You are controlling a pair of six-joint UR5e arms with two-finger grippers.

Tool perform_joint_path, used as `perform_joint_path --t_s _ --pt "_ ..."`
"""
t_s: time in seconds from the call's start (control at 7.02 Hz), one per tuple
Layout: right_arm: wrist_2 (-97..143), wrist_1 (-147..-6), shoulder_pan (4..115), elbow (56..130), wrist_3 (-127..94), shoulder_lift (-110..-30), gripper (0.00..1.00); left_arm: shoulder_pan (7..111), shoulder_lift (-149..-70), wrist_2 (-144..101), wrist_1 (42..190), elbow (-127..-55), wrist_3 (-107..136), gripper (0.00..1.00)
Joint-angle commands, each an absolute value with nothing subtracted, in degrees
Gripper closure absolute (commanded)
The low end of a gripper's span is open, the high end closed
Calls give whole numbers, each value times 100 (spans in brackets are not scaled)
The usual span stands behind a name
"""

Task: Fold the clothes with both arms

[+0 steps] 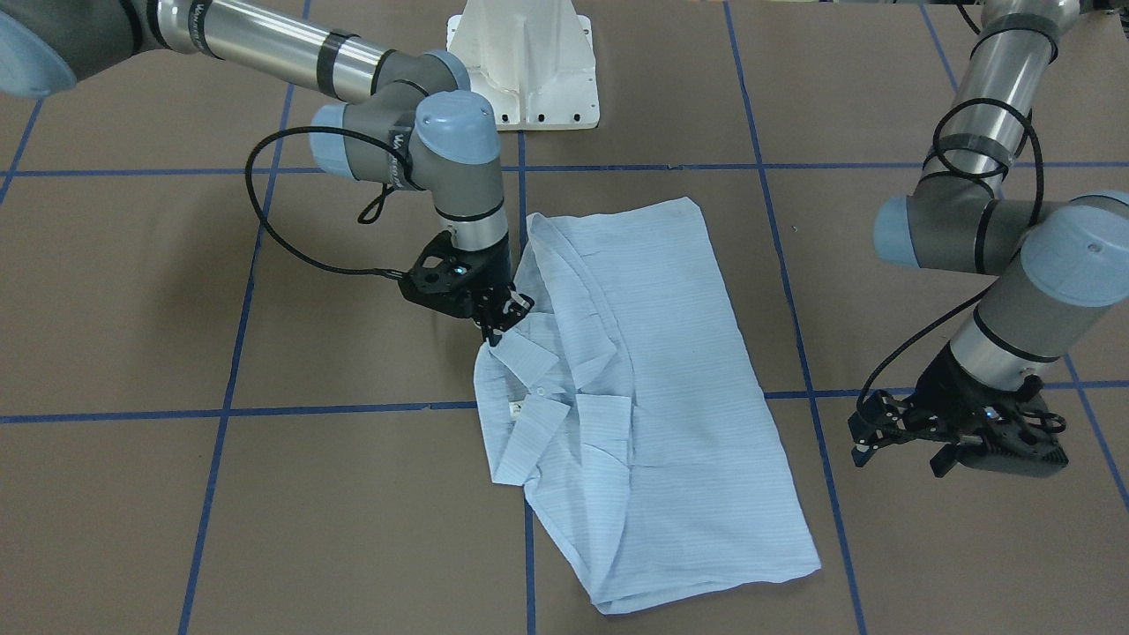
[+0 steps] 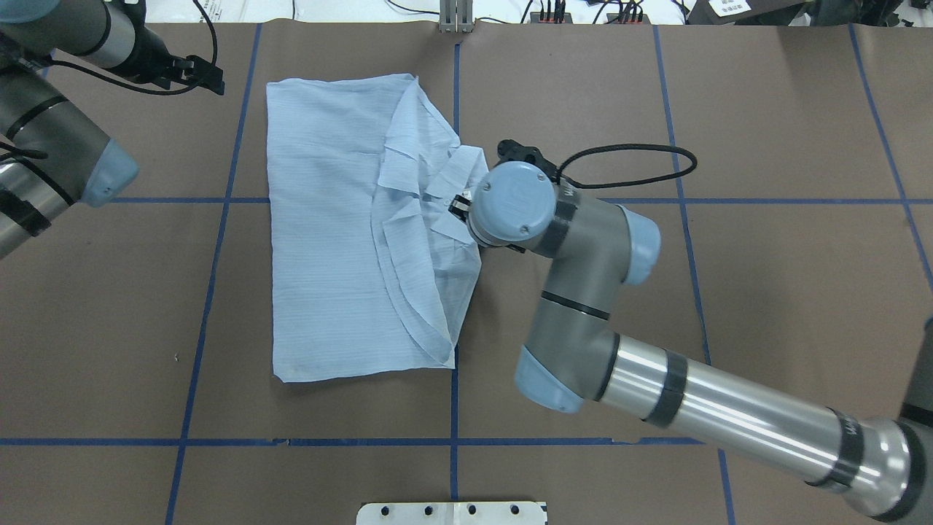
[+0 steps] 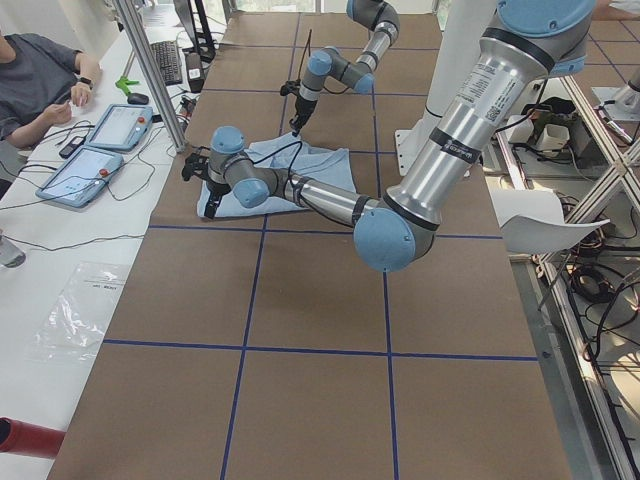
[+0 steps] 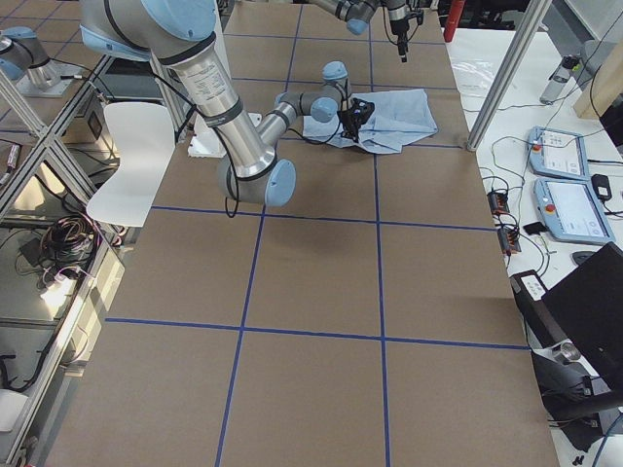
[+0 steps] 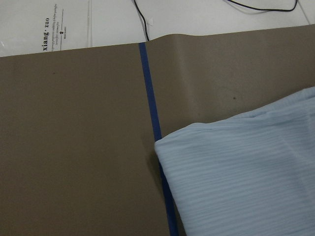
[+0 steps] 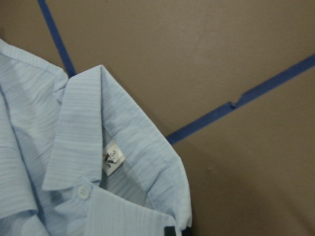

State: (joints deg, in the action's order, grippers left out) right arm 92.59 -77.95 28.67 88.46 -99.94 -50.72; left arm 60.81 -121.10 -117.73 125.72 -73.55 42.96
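The pale-blue striped shirt (image 1: 670, 370) (image 2: 328, 240) lies folded into a long rectangle at the table's middle, collar (image 6: 78, 128) and white neck label (image 6: 112, 157) toward my right side. My right gripper (image 1: 492, 333) stands nearly upright at the shirt's edge beside the collar and looks shut on the cloth there. From overhead the wrist cap (image 2: 510, 200) hides its fingers. My left gripper (image 1: 860, 438) (image 2: 211, 76) hovers open past the shirt's far corner (image 5: 197, 132), off the cloth, holding nothing.
The white pedestal base (image 1: 525, 62) sits at the robot's edge. Blue tape lines (image 2: 453, 408) grid the brown table. In the left side view a person (image 3: 35, 80) sits by two teach pendants (image 3: 90, 165) on a side table. A white chair (image 4: 131, 165) stands off the table.
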Motion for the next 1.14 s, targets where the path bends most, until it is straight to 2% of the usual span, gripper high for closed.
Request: perform_joint_path --t_s 0.0,0.43,0.57,0.71,0.86,1.0 --pt "9229 -7867 2769 9842 -9906 -6263 100 6065 -12103 -11795 12525 -7505 4342 0" --pt "9176 -7849 2830 9932 -9573 -6574 100 6029 -11910 -11953 12507 -7751 4342 0" --pt "9115 -7849 2882 9949 -9310 -6618 88 6029 -11892 -11953 12507 -7743 4342 0" --pt "9149 -7936 3013 9967 -8803 -6592 1 6029 -11892 -11971 12507 -7752 4342 0" --pt "9306 -8163 3189 10106 -8415 -6574 0 6029 -11865 -12066 12507 -7752 4342 0" --pt "9603 -8774 3251 10142 -7793 -6200 0 6021 -11822 -12076 12524 -7752 4333 0"
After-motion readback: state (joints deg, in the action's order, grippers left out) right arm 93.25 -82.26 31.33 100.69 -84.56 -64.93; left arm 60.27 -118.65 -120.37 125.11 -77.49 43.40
